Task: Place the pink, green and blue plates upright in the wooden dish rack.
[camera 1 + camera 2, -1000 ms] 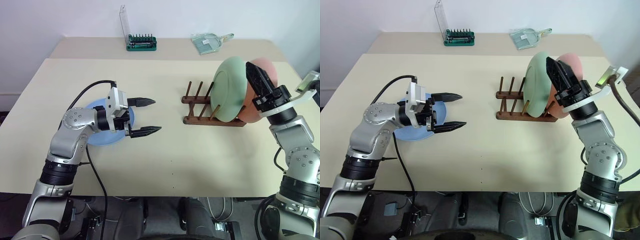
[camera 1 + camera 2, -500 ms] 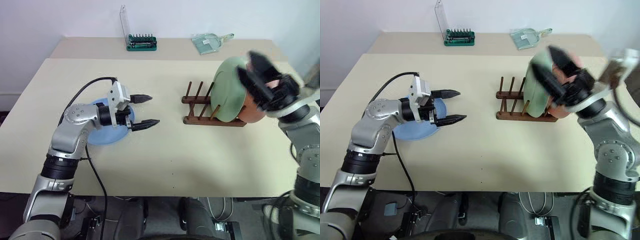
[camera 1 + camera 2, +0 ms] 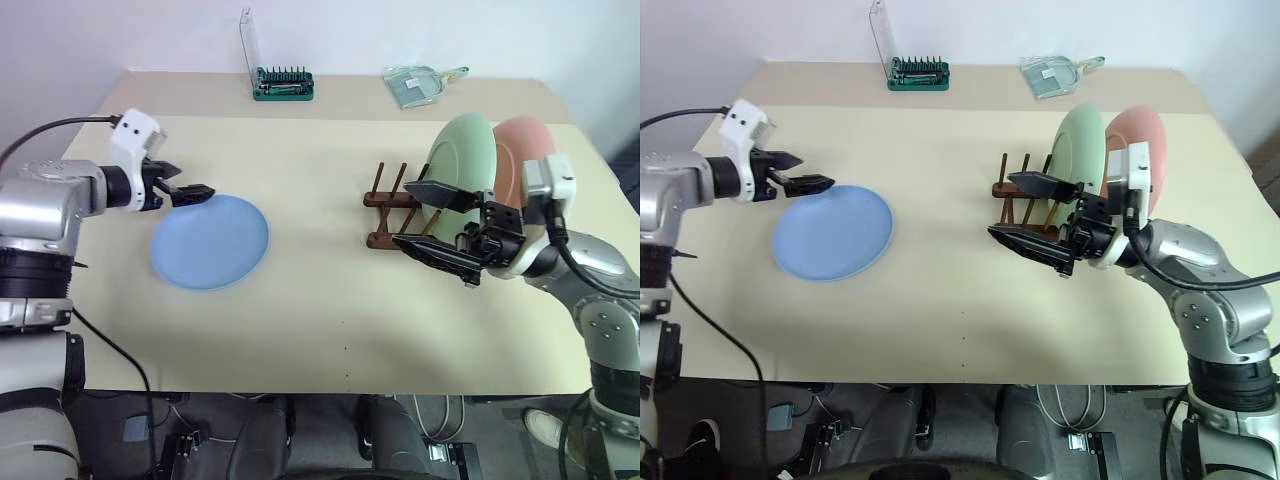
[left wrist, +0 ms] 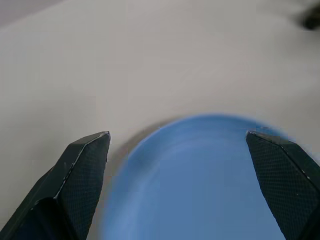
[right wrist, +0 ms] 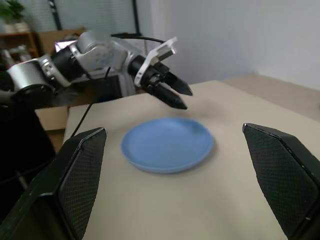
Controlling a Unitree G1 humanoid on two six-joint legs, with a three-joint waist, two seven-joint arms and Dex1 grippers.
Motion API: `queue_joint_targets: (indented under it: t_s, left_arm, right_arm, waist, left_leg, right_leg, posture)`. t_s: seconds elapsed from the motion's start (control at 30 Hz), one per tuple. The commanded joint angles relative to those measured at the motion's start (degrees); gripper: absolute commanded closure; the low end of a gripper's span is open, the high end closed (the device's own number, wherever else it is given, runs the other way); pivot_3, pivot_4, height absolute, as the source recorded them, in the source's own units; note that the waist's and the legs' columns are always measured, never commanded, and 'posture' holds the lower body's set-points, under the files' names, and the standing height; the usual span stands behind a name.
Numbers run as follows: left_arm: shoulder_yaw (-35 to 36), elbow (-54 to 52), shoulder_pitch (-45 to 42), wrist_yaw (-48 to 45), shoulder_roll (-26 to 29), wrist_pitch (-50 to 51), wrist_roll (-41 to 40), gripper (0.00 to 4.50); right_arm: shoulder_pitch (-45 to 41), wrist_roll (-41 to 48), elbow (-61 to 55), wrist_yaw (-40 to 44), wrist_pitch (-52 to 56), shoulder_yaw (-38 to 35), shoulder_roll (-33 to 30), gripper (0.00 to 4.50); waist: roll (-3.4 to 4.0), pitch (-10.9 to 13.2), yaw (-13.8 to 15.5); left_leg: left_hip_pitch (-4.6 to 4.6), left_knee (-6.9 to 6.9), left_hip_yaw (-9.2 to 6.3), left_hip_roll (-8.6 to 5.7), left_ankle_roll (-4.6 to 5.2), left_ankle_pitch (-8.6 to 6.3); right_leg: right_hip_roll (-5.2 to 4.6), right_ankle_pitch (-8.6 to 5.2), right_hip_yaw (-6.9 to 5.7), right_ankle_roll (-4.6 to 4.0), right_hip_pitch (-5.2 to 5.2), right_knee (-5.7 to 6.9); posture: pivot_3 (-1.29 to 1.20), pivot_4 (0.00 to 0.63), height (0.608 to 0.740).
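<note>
Jaws of both the left gripper (image 3: 188,193) and right gripper (image 3: 430,222) gape empty, the blue plate (image 3: 210,241) flat between them, 2 plates racked behind the right.

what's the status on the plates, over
Left gripper open, at blue plate's far edge. Right gripper open, empty. Green plate, pink plate upright in rack. Nothing in the way.

Silver arms, black cables, black pincer (image 3: 193,191) fingers (textured).
</note>
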Motion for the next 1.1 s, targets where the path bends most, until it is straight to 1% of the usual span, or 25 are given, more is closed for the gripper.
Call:
queue_joint_targets:
  t_s: [0.03, 0.17, 0.33, 0.43, 0.5, 0.6, 0.63, 0.7, 0.8, 0.9, 0.93, 1.07, 1.1]
  left_arm:
    - [-5.0, 5.1, -4.0, -3.2, 4.2, 9.3, 3.0, 0.0]
    - [-9.3, 12.0, -7.9, -6.7, 4.9, 13.1, 4.7, 0.0]
    - [-11.8, 22.7, -12.5, -9.0, 4.6, 13.3, 7.5, 0.0]
    - [-14.0, 30.5, -14.4, -12.0, 3.7, 10.4, 10.0, 0.0]
    - [-13.5, 36.8, -17.4, -13.4, 2.1, 9.8, 10.6, 0.0]
    - [-13.9, 43.0, -20.1, -14.7, 0.1, 7.7, 12.8, 0.0]
    - [-14.3, 44.3, -20.5, -15.3, -0.5, 6.6, 13.8, 0.0]
    - [-12.6, 47.1, -21.6, -13.8, -1.9, 7.0, 13.9, 0.0]
    - [-12.4, 48.7, -21.6, -15.0, -3.7, 7.3, 14.6, 0.0]
    - [-12.6, 49.1, -20.5, -15.8, -5.3, 7.3, 15.6, 0.91]
    - [-12.8, 49.1, -20.1, -16.3, -5.8, 7.4, 16.0, 1.36]
    - [-12.2, 49.5, -19.4, -16.3, -6.7, 8.3, 16.4, 3.42]
    - [-11.7, 49.6, -19.1, -15.8, -6.8, 8.4, 16.3, 3.87]
  right_arm:
    - [-1.9, -1.0, 0.6, 0.4, -2.1, -0.4, 1.5, 0.05]
    - [-2.3, -2.6, 1.0, 0.4, -2.8, 0.7, 2.7, 0.05]
    - [-1.1, -2.8, -0.1, -0.5, -2.5, 0.5, 3.7, 0.05]
    - [-0.6, -2.8, -0.5, -0.9, -2.4, 0.4, 3.8, 0.05]
    - [-0.7, -3.0, -0.3, -0.8, -2.3, 0.5, 3.8, 0.05]
    - [-1.0, -3.3, 0.1, -0.9, -2.4, 0.7, 3.8, 0.05]
    - [-1.0, -3.2, 0.0, -0.9, -2.3, 0.8, 3.9, 0.05]
    - [-1.0, -3.3, -0.1, -1.2, -2.3, 0.9, 3.9, 0.05]
    - [-0.8, -3.1, -0.7, -1.9, -2.1, 0.7, 3.9, 0.05]
    - [-0.2, -2.7, -1.3, -2.6, -1.8, 0.0, 3.5, 0.0]
    - [0.0, -2.5, -1.4, -2.8, -1.7, -0.2, 3.3, 0.0]
    - [0.6, -2.7, -1.8, -3.1, -1.7, -0.5, 3.0, 0.0]
    - [0.7, -2.7, -1.9, -3.2, -1.7, -0.5, 3.0, 0.0]
  waist:
    - [-0.01, 0.0, -0.1]
    - [-0.03, 0.0, 0.0]
    - [-0.06, 0.0, -0.1]
    - [-0.06, 0.0, -0.1]
    - [-0.09, 0.0, -0.1]
    - [-0.16, 0.0, 0.1]
    - [-0.16, 0.0, 0.0]
    - [-0.17, 0.0, 0.0]
    - [-0.16, 0.0, -0.1]
    - [-0.17, 0.0, 0.0]
    - [-0.17, 0.0, 0.1]
    - [-0.17, 0.0, 0.0]
    - [-0.17, 0.0, 0.0]
  left_leg:
    - [0.0, 0.0, 0.01, 0.0, 0.0, 0.0]
    - [-0.04, -0.01, 0.0, 0.01, -0.01, 0.0]
    - [-0.23, 0.04, 0.0, 0.0, -0.01, 0.01]
    - [-0.34, 0.04, 0.01, 0.0, -0.01, 0.01]
    - [-0.44, 0.04, 0.03, 0.0, -0.01, 0.01]
    - [-0.82, 0.22, 0.0, 0.0, -0.05, 0.04]
    - [-0.83, 0.22, 0.01, -0.01, -0.05, 0.04]
    - [-0.83, 0.22, 0.01, -0.01, -0.05, 0.04]
    - [-0.81, 0.22, 0.0, -0.01, -0.05, 0.04]
    - [-0.78, 0.23, 0.01, -0.01, -0.07, 0.05]
    - [-0.77, 0.24, 0.01, -0.02, -0.08, 0.05]
    - [-0.76, 0.26, 0.01, -0.06, -0.1, 0.07]
    - [-0.74, 0.26, 0.01, -0.06, -0.1, 0.07]
  right_leg:
    - [0.0, 0.0, 0.0, 0.0, -0.01, 0.0]
    - [0.01, -0.01, -0.02, 0.0, -0.07, 0.06]
    - [0.01, -0.01, -0.02, 0.0, -0.22, 0.07]
    - [0.01, 0.0, -0.02, 0.01, -0.34, 0.08]
    - [0.0, 0.0, -0.01, 0.01, -0.46, 0.12]
    - [0.0, 0.0, -0.03, 0.02, -0.8, 0.29]
    - [0.0, 0.0, -0.03, 0.02, -0.81, 0.28]
    - [-0.01, 0.01, -0.02, 0.02, -0.81, 0.27]
    - [-0.01, 0.01, -0.03, 0.02, -0.82, 0.31]
    - [-0.04, 0.0, -0.02, 0.02, -0.83, 0.47]
    - [-0.05, 0.0, -0.02, 0.02, -0.83, 0.5]
    - [-0.1, 0.0, -0.02, 0.02, -0.83, 0.61]
    - [-0.11, 0.0, -0.02, 0.02, -0.83, 0.63]
  posture:
    - [0.0, 0.15, 0.74]
    - [0.0, 0.15, 0.74]
    - [0.0, 0.15, 0.74]
    - [0.0, 0.15, 0.74]
    - [0.0, 0.15, 0.74]
    - [0.0, 0.15, 0.74]
    - [0.0, 0.15, 0.74]
    - [0.0, 0.15, 0.74]
    - [0.0, 0.15, 0.74]
    - [0.0, 0.15, 0.74]
    - [0.0, 0.15, 0.74]
    - [0.0, 0.15, 0.74]
    - [0.0, 0.15, 0.74]
